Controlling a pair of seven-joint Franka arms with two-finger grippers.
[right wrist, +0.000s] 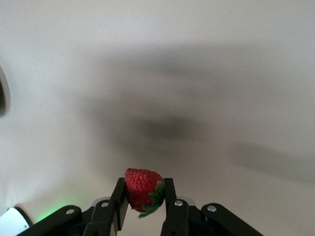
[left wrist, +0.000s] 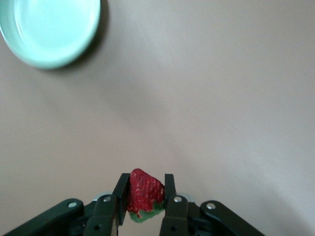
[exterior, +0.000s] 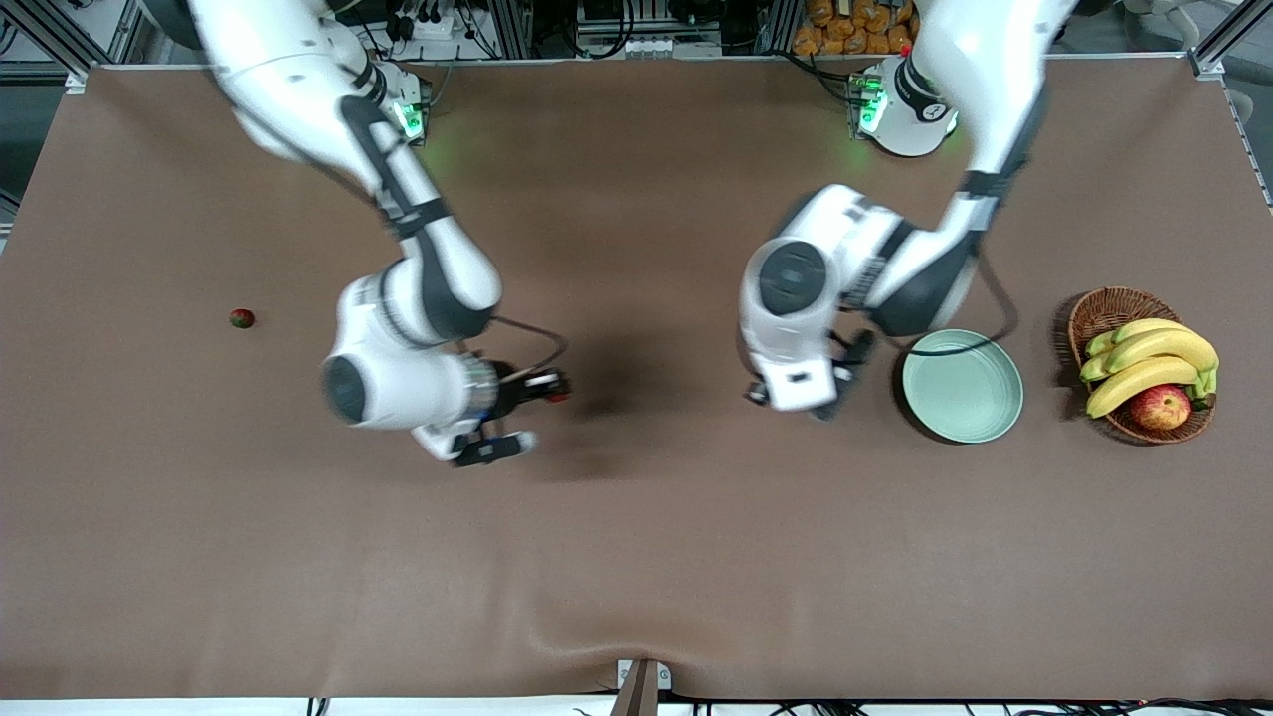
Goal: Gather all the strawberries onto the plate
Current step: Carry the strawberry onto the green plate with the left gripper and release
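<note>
Brown table (exterior: 636, 557), matte cloth cover, robot bases along its upper edge in the front view.

Front view:
- Plate (exterior: 963, 386), pale mint-green, round, nothing in it, toward the left arm's end of the table.
- Basket (exterior: 1140, 364), brown wicker, beside the plate and closer still to that end; holds bananas (exterior: 1154, 360) and an apple (exterior: 1160, 407).
- Loose strawberry (exterior: 241, 318), on the cloth toward the right arm's end, well apart from both arms.
- Right gripper (exterior: 545, 395), over the middle of the table; a red berry shows at its tip.
- Left gripper (exterior: 840, 390), over bare cloth just beside the plate, not above it; its fingertips are hidden by the wrist.

Left wrist view:
- Left gripper (left wrist: 147, 202), clenched on a strawberry (left wrist: 143, 195).
- Berry sits between the two black fingers (left wrist: 170, 191), red body toward the camera's upper side, green leaves at the lower edge, both pads touching it.
- Plate (left wrist: 49, 29), partly cut off at the corner, well apart from the held berry; bare cloth between.

Right wrist view:
- Right gripper (right wrist: 144, 197), clenched on a second strawberry (right wrist: 142, 189).
- Berry is pinched between the fingers (right wrist: 169, 192), red flesh rising above the tips, green leaves against one pad.
- Bare cloth with soft arm shadows fills most of the view past the berry
</note>
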